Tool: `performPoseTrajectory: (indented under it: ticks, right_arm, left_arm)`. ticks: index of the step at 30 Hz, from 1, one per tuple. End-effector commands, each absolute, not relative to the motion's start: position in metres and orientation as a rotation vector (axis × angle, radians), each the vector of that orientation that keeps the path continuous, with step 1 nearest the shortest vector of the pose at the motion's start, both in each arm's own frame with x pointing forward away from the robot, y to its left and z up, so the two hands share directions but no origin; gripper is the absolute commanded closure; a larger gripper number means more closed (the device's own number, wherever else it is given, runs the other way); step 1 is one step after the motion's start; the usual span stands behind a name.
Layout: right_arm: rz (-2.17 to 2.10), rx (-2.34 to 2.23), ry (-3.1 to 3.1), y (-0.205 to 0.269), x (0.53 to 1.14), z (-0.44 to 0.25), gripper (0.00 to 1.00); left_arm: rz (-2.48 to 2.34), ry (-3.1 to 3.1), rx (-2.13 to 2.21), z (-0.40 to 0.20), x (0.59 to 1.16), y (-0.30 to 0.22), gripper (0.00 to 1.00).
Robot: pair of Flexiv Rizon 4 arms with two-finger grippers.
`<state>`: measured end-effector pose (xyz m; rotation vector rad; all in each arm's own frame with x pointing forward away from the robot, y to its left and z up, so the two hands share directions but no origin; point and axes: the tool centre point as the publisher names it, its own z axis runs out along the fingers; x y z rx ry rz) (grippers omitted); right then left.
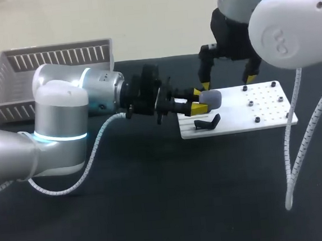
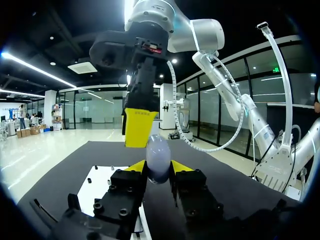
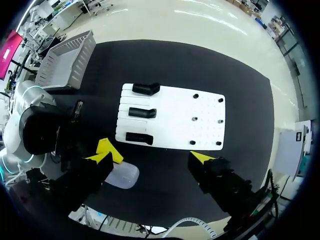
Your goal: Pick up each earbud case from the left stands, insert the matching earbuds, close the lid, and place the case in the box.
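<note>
Left tool grips the case near the board's edge.

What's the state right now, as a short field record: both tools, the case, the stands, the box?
left tool: shut on the earbud case, held off the table by the stand end of the white board
right tool: open, above the case, one finger close to it
earbud case: grey, rounded, lid looks shut
stands: three black ones in a row along the board's edge nearer the left arm
box: grey slatted basket at the table's far left
</note>
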<state>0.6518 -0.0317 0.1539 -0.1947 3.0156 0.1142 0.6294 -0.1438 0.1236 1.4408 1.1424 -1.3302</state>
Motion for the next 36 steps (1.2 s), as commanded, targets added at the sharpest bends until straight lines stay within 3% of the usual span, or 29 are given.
performPoseTrajectory:
  ticks: [1, 15, 36]
  right_arm:
    - [0.1, -0.162, 2.96, -0.035, 0.644, 0.166, 0.0]
    - [0.258, -0.588, 2.705, -0.027, 0.576, 0.235, 0.0]
    - [0.491, -0.619, 2.486, -0.015, 0.588, 0.267, 0.0]
  left_arm:
    - [-1.329, 1.142, 1.439, 0.123, 0.629, -0.144, 1.0]
    - [-1.329, 1.142, 1.439, 0.123, 0.629, -0.144, 1.0]
    - [-0.76, 1.376, 1.097, 0.201, 0.645, -0.005, 1.0]
